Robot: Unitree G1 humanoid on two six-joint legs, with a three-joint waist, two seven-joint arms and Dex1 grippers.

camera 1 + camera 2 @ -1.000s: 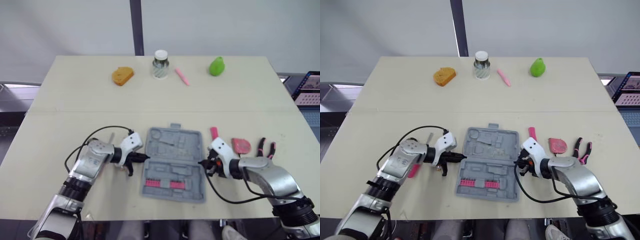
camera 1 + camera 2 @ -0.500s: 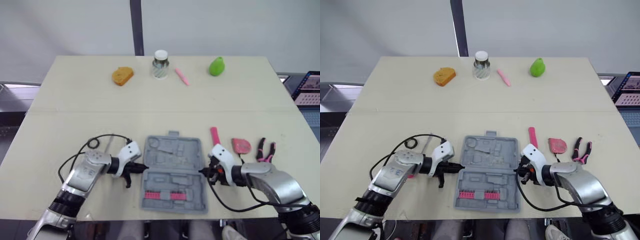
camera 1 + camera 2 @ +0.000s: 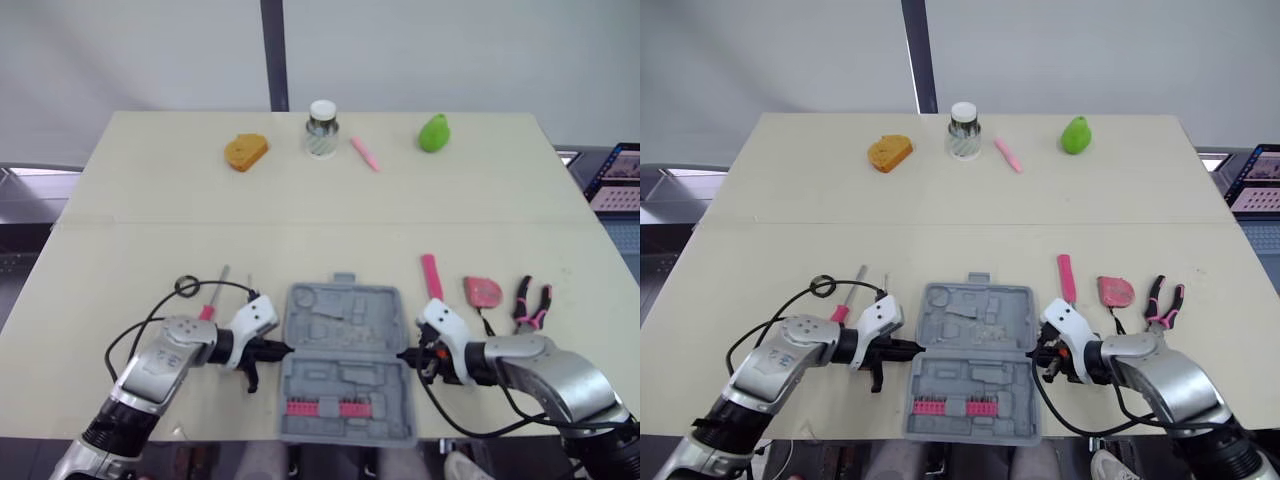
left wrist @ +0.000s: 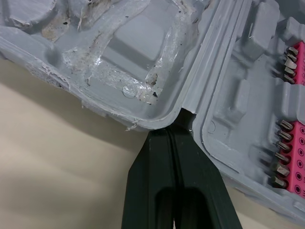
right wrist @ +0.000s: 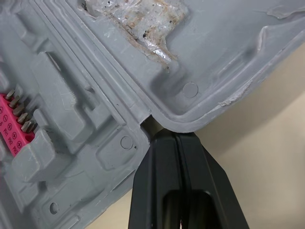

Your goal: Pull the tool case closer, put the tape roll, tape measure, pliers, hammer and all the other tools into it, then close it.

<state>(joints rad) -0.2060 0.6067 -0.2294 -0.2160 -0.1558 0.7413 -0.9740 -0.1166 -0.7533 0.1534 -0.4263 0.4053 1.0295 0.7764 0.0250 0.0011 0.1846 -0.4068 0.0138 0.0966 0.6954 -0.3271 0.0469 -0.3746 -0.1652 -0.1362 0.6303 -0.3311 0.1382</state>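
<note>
The grey tool case (image 3: 345,360) lies open near the table's front edge, with a pink strip of bits (image 3: 322,408) in its near half. My left gripper (image 3: 283,350) is shut, its tip pressed into the hinge notch (image 4: 183,117) on the case's left side. My right gripper (image 3: 405,354) is shut too, its tip in the hinge notch (image 5: 147,125) on the right side. Right of the case lie a pink-handled tool (image 3: 430,277), a pink tape measure (image 3: 482,291) and pliers (image 3: 530,300). To the left lie a small black tape roll (image 3: 186,286) and a pink-handled screwdriver (image 3: 213,300).
Along the far edge of the table stand an orange sponge-like piece (image 3: 245,151), a lidded jar (image 3: 321,128), a pink pen (image 3: 364,153) and a green pear-shaped object (image 3: 433,132). A laptop (image 3: 615,175) sits off the table's right side.
Both grippers and the case between them have slid toward the table's front edge. The tape roll and screwdriver on the left have come into view behind my left arm.
</note>
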